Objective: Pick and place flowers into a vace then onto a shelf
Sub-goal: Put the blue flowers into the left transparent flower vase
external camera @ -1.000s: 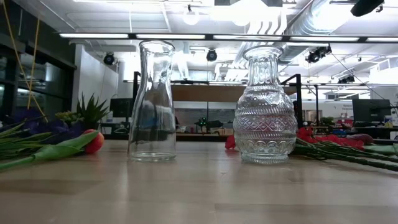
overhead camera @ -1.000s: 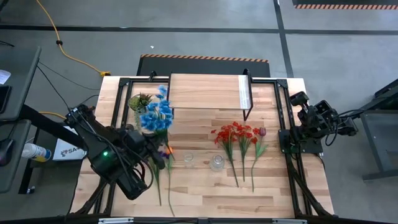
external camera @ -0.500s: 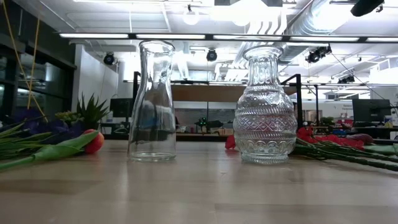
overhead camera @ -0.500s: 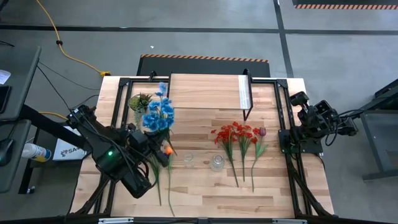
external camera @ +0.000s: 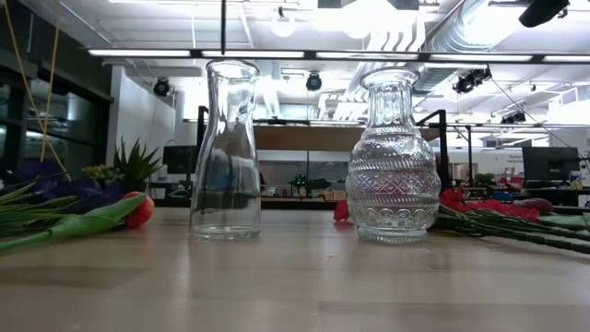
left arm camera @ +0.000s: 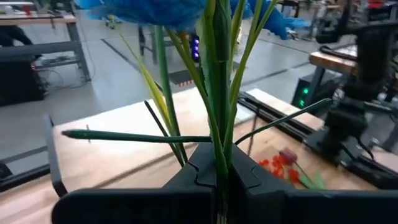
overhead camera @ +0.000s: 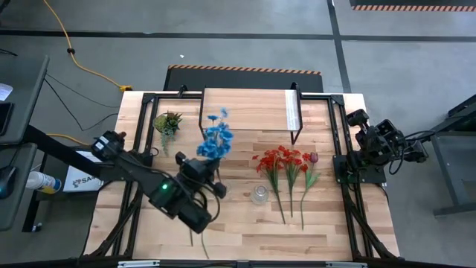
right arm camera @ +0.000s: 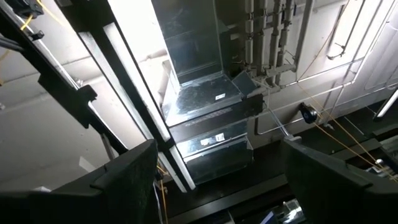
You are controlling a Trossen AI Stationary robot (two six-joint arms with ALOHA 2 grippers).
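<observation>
My left gripper is shut on a bunch of blue flowers and holds it over the table's middle, above the tall clear vase. A thin dark stem end hangs just above that vase's mouth. The round patterned vase stands to its right. Red flowers and a maroon tulip lie flat on the table. An orange flower lies at the left. The shelf stands at the far edge. My right gripper waits open at the right edge, pointing up. My left gripper pinches the bunch's green stems between its two fingers, well below the blue blooms. The fingers come roughly level and lie across the stems. The bunch stands upright, leaning toward the far edge, lifted clear of the table, with its stem end hanging below.
A small spiky potted plant stands at the far left of the table. Loose green stems lie near the front edge under the left arm. Purple flowers lie at the left in the low view.
My left gripper has carried the blue bunch from the table's left side toward the right and a little down, to above the tall vase, staying shut on it. The blooms have swung along with it, and a stem end now shows above the vase's mouth in the low view.
</observation>
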